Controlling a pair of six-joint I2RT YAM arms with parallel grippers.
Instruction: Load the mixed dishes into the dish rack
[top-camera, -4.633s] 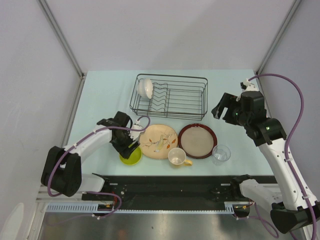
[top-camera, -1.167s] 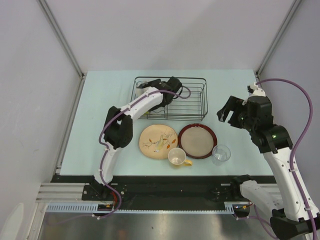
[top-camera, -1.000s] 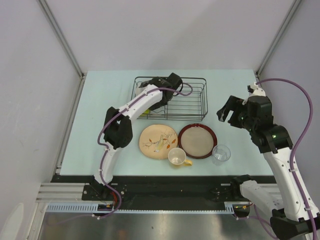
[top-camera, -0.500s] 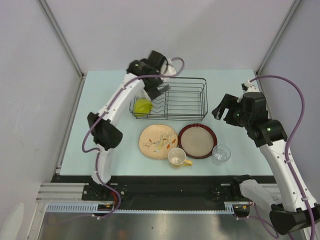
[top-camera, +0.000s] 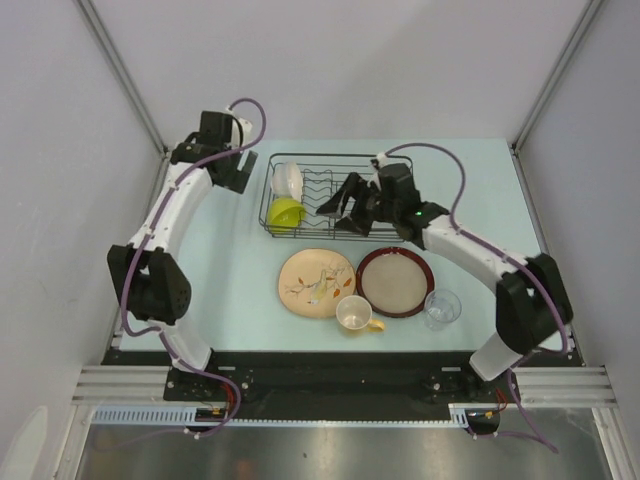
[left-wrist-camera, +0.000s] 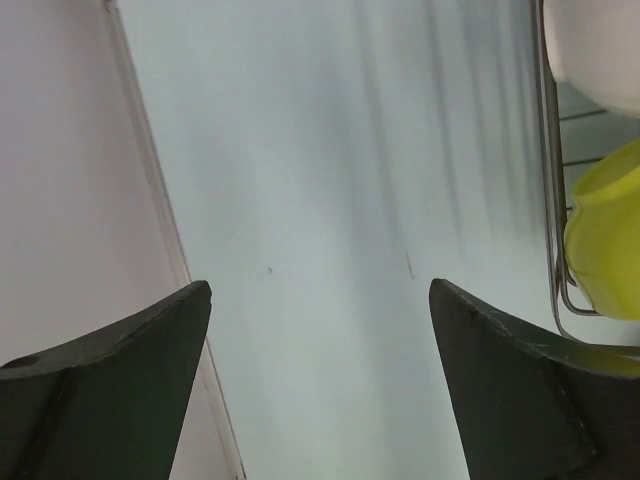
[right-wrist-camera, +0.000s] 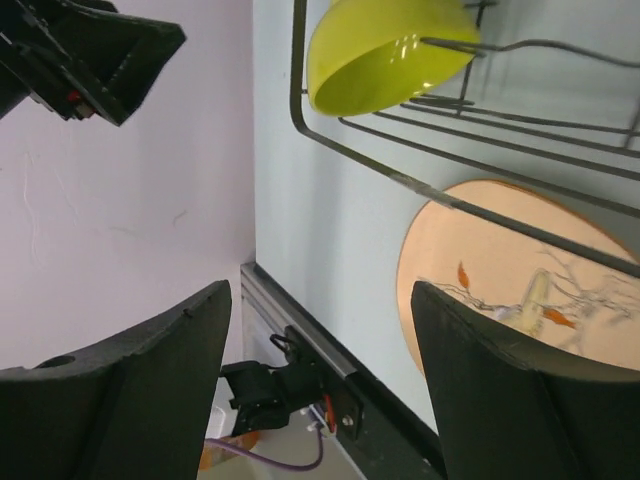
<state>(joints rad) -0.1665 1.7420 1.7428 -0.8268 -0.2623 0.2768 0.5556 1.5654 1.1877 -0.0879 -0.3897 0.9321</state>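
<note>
The black wire dish rack (top-camera: 392, 190) stands at the back middle of the table. A white bowl (top-camera: 288, 179) and a lime-green bowl (top-camera: 285, 212) rest on edge at its left end. The leaf-patterned plate (top-camera: 317, 283), red-rimmed tan plate (top-camera: 395, 281), cream cup (top-camera: 353, 313) and clear glass (top-camera: 441, 307) lie on the table in front of it. My left gripper (top-camera: 232, 172) is open and empty, left of the rack; its view shows the lime-green bowl (left-wrist-camera: 610, 245) and white bowl (left-wrist-camera: 600, 40). My right gripper (top-camera: 340, 205) is open and empty over the rack's front left part.
The enclosure's left wall (left-wrist-camera: 70, 150) is close to my left gripper. The right wrist view shows the rack's front wire (right-wrist-camera: 450, 195), the lime-green bowl (right-wrist-camera: 390, 50), the leaf plate (right-wrist-camera: 530, 280) and the left gripper (right-wrist-camera: 90, 50). Rack prongs (top-camera: 325, 188) stand right of the bowls.
My left gripper has let go of the lime-green bowl in the rack and drawn back to the left. My right arm has swung from the table's right side to over the rack.
</note>
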